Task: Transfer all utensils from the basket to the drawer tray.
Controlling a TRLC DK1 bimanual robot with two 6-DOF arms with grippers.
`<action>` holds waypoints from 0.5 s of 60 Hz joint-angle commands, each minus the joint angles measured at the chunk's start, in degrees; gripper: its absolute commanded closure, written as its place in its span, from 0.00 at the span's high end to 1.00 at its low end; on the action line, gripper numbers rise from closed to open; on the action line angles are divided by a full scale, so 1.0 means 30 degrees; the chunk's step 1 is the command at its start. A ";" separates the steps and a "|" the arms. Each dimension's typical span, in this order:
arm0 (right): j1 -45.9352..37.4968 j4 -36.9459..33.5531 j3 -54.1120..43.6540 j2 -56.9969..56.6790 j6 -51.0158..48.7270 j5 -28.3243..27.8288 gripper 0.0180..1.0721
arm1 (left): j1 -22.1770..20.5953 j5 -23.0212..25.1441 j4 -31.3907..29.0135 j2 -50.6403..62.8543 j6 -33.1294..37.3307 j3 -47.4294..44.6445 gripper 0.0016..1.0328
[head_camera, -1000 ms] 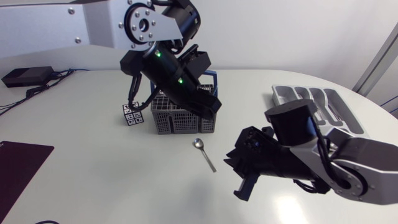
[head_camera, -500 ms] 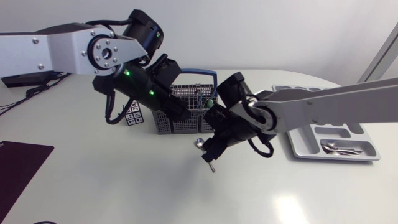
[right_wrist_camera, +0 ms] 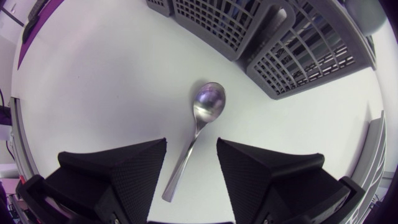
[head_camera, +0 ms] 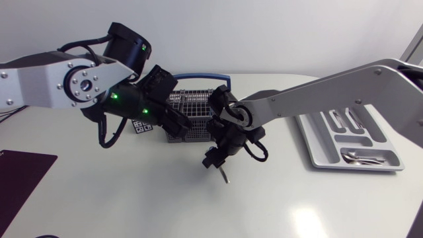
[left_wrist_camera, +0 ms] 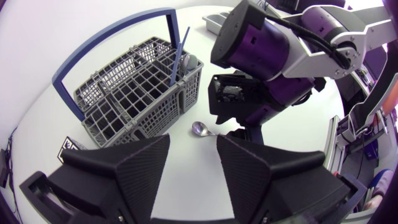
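Observation:
A metal spoon lies flat on the white table just in front of the grey wire basket. My right gripper hangs open over the spoon, a finger on each side of the handle without touching it. From above, only the handle's end shows beneath the right gripper. My left gripper is open and empty beside the basket, facing the spoon bowl and my right gripper. One utensil stands in a basket corner. The grey drawer tray at the right holds cutlery.
The basket has a tall blue handle. A small tag cube sits to its left, partly behind my left arm. A dark mat lies at the table's front left edge.
My right arm has swung from the front right across to the spoon, and its fingers have opened over the handle. My left arm has drawn back leftward and lowered beside the basket.

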 commanded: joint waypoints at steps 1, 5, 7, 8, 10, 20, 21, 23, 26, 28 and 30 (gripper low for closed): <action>-0.0020 -0.0479 0.0461 0.0781 0.0587 0.0267 0.57 | 0.0019 -0.0128 0.0553 -0.0463 0.0538 -0.0944 0.53; -0.0108 -0.0566 0.0607 0.0986 0.0704 0.0238 0.51 | -0.0069 -0.0186 0.0758 -0.0463 0.0831 -0.1237 0.52; -0.0108 -0.0596 0.0637 0.1074 0.0704 0.0238 0.48 | -0.0186 -0.0391 0.0788 -0.0463 0.1036 -0.1354 0.52; -0.0108 -0.0596 0.0637 0.1133 0.0733 0.0267 0.46 | -0.0215 -0.0508 0.0788 -0.0492 0.1124 -0.1442 0.52; -0.0108 -0.0654 0.0695 0.1221 0.0792 0.0267 0.44 | -0.0274 -0.0567 0.0788 -0.0492 0.1417 -0.1559 0.52; -0.0108 -0.0977 0.0813 0.1631 0.0821 0.0267 0.31 | -0.0274 -0.0567 0.0817 -0.0639 0.2267 -0.2086 0.52; -0.0108 -0.1006 0.0813 0.1690 0.0821 0.0267 0.27 | -0.0274 -0.0567 0.0817 -0.0639 0.2296 -0.2145 0.52; -0.0108 -0.1035 0.0842 0.1748 0.0821 0.0296 0.24 | -0.0244 -0.0567 0.0817 -0.0639 0.2413 -0.2174 0.52; -0.0108 -0.1035 0.0842 0.1836 0.0821 0.0296 0.23 | -0.0274 -0.0567 0.0817 -0.0639 0.2472 -0.2233 0.52; -0.0137 -0.1035 0.0842 0.1953 0.0821 0.0296 0.21 | -0.0303 -0.0567 0.0817 -0.0639 0.2501 -0.2292 0.52; -0.0137 -0.1035 0.0842 0.2041 0.0821 0.0267 0.20 | -0.0303 -0.0567 0.0817 -0.0609 0.2501 -0.2350 0.52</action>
